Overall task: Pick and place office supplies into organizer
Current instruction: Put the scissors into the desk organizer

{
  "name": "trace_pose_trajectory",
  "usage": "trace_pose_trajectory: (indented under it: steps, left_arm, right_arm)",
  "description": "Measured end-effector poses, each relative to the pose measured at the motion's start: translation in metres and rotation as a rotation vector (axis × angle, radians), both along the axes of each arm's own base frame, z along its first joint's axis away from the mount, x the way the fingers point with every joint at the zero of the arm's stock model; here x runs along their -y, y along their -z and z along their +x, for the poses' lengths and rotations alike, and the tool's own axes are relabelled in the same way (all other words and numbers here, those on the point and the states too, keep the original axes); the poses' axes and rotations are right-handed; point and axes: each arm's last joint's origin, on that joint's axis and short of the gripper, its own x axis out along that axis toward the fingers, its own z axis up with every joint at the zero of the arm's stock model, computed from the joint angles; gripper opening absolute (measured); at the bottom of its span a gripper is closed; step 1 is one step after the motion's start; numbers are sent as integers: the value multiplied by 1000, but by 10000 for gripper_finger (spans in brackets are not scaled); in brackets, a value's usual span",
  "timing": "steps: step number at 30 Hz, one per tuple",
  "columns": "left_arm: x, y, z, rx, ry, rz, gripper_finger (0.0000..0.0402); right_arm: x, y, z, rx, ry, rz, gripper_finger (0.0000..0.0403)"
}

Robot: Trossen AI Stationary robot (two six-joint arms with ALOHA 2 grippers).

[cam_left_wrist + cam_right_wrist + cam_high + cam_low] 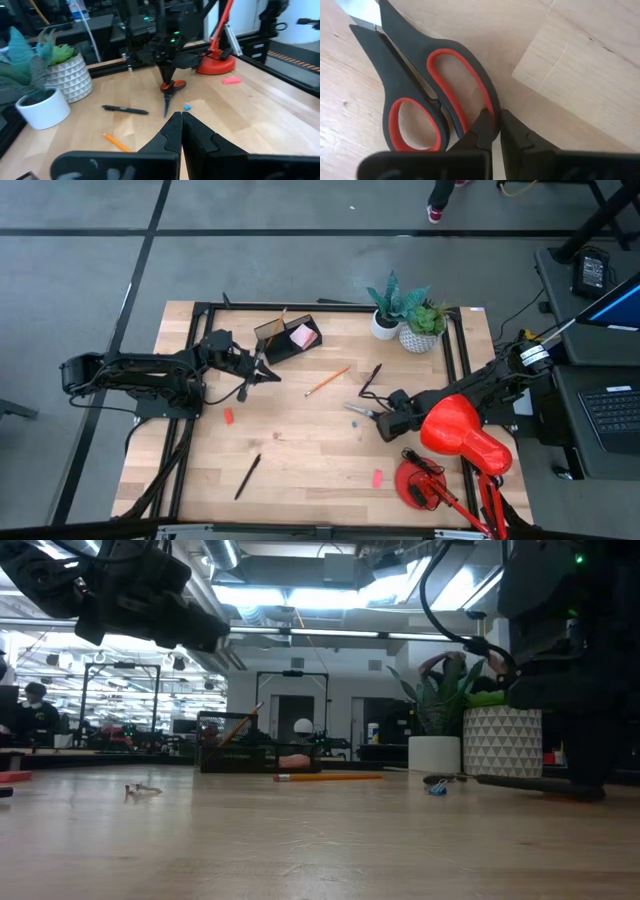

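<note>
**Right gripper pinches the scissors handle at mid-table**

The scissors [432, 85] lie flat on the wooden table [300, 455], just right of centre in the overhead picture, blades pointing left. Their handles are black with red-lined loops. The right gripper [495, 131] is down on them: its two fingers are drawn nearly together, pinching the outer rim of one handle loop between them. From the left arm's camera, the same gripper shows as a dark point standing on the scissors.

The organizer [288, 340] sits at the upper middle of the table, a dark tray with a pink sticky pad [302, 336] in its right part and a pencil-like stick leaning out of its left part.

The left gripper [268, 373] hangs just below the organizer, above the table, its fingers pressed together on nothing.

Loose items lie around. An orange pencil [327, 381] is at centre, a black pen [371, 378] is to its right, and another pen [247, 476] is at lower left. One small pink eraser [228, 416] lies left of centre and another [378, 478] at lower right. A tiny blue piece [187, 106] lies beside the scissors' tip.

Two potted plants [408, 318] stand at the upper right edge. A red lamp [462, 435] fills the lower right corner, over the right arm.
</note>
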Motion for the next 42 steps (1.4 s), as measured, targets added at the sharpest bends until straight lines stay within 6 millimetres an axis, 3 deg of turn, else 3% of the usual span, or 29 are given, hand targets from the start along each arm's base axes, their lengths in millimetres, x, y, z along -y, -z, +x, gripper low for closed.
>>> trace_pose_trajectory:
  steps: [14,25,33,42]
  left_arm:
    - [0,0,0,-1,-5,-13,4]
    - [0,-3,0,10,-14,-66,4]
    - [4,-10,5,35,-21,-85,3]
    - [15,-33,19,-45,-60,-105,3]
  right_arm:
    - [3,-29,5,-118,-98,-183,12]
    - [2,-71,24,-76,-235,-372,12]
    - [0,-115,43,1,-362,-531,12]
    - [19,-143,61,-40,-547,-689,11]
